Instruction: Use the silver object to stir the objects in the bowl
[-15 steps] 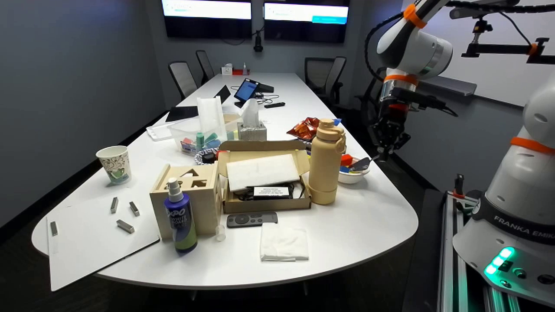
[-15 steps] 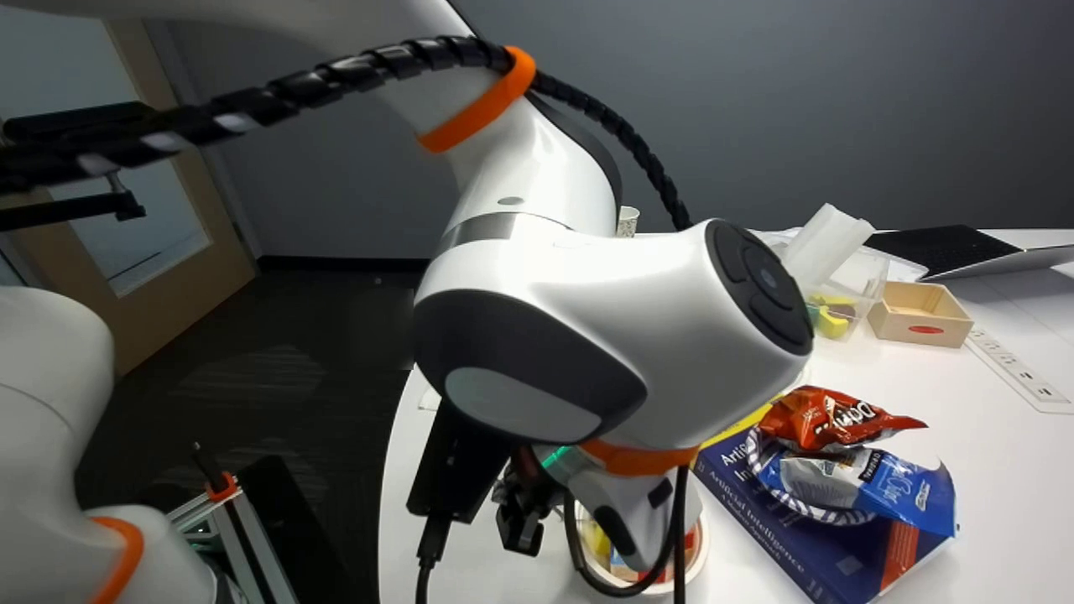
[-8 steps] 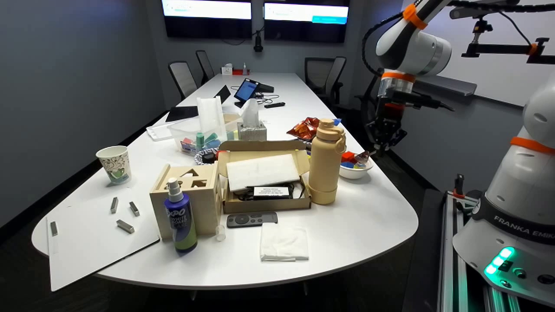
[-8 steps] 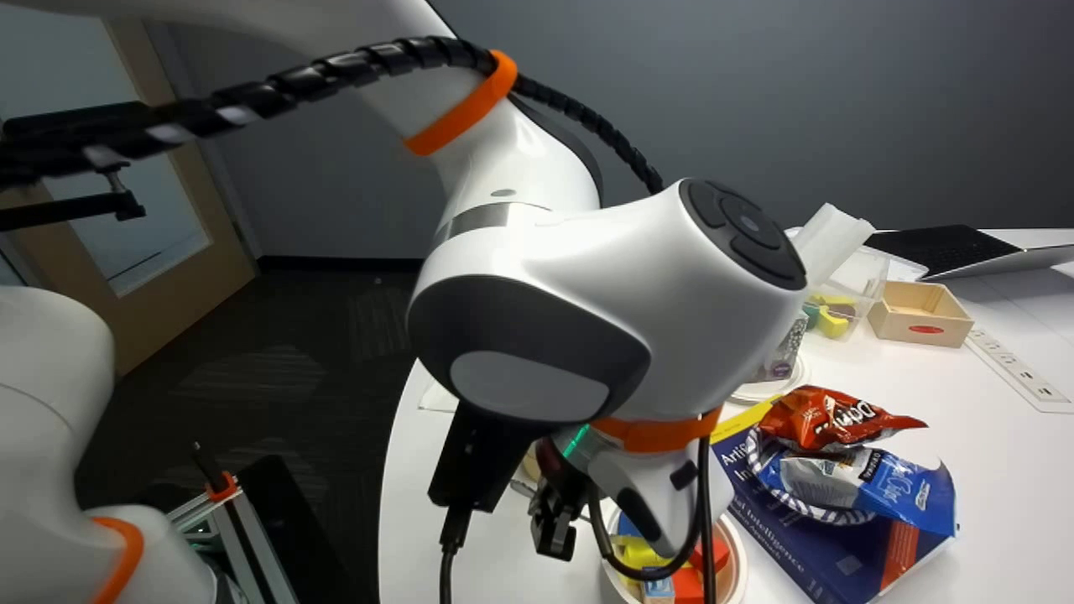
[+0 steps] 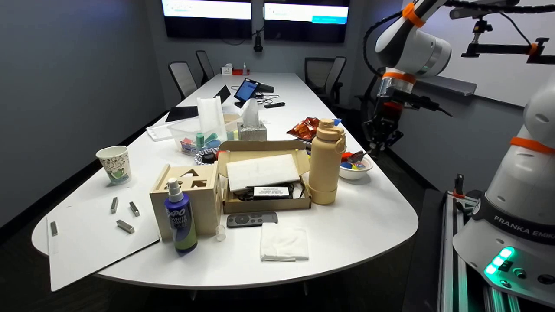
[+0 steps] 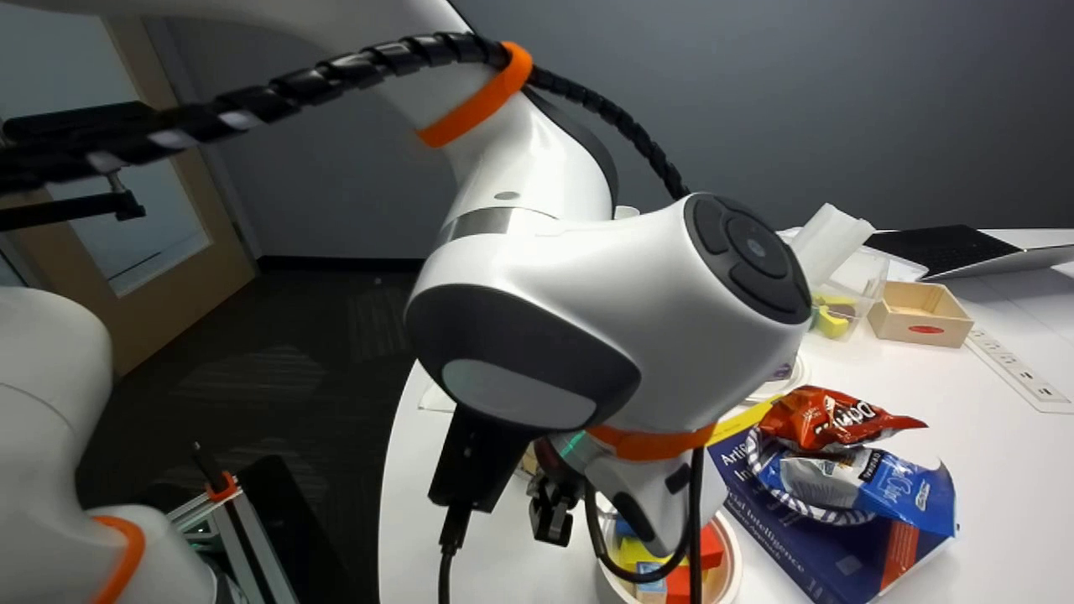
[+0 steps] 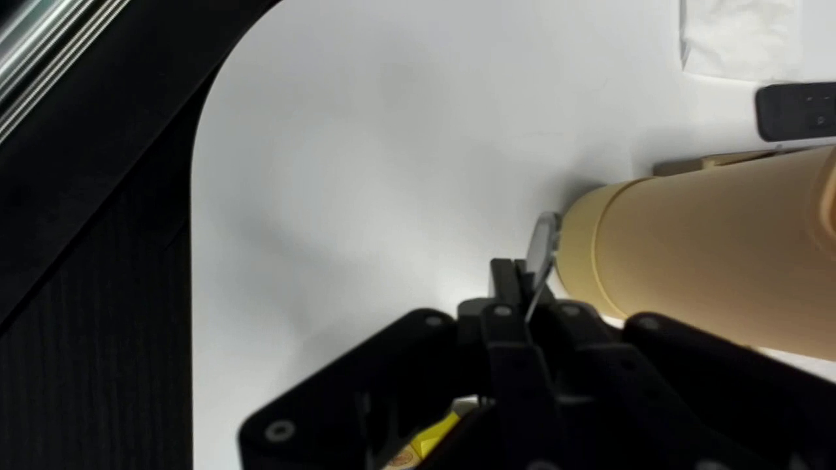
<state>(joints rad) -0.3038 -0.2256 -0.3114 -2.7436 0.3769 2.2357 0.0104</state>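
My gripper (image 5: 373,151) is shut on the silver object (image 5: 356,157), a thin metal utensil with a flat blade. Its blade slants down into the bowl (image 5: 354,174), among the blocks. The end of its handle (image 7: 541,245) sticks up past my fingertips (image 7: 514,269) in the wrist view. The objects are red, blue and yellow blocks (image 5: 346,165) inside the small white bowl, which also shows in an exterior view (image 6: 733,564) with its blocks (image 6: 678,583) partly behind the arm and cable. My gripper (image 6: 551,530) is beside the bowl. The wrist view shows only a few blocks (image 7: 436,432).
A tall tan jug (image 5: 324,169) stands right beside the bowl and hides part of it. An open cardboard box (image 5: 266,207) is beyond the jug. A blue book (image 6: 780,537) with snack bags (image 6: 839,419) lies near the bowl. The table edge (image 7: 193,274) is close.
The bowl has shifted slightly, farther from the viewer in an exterior view. The blade has lifted a little and swung toward the jug, now over the red block. My gripper moved slightly with it.
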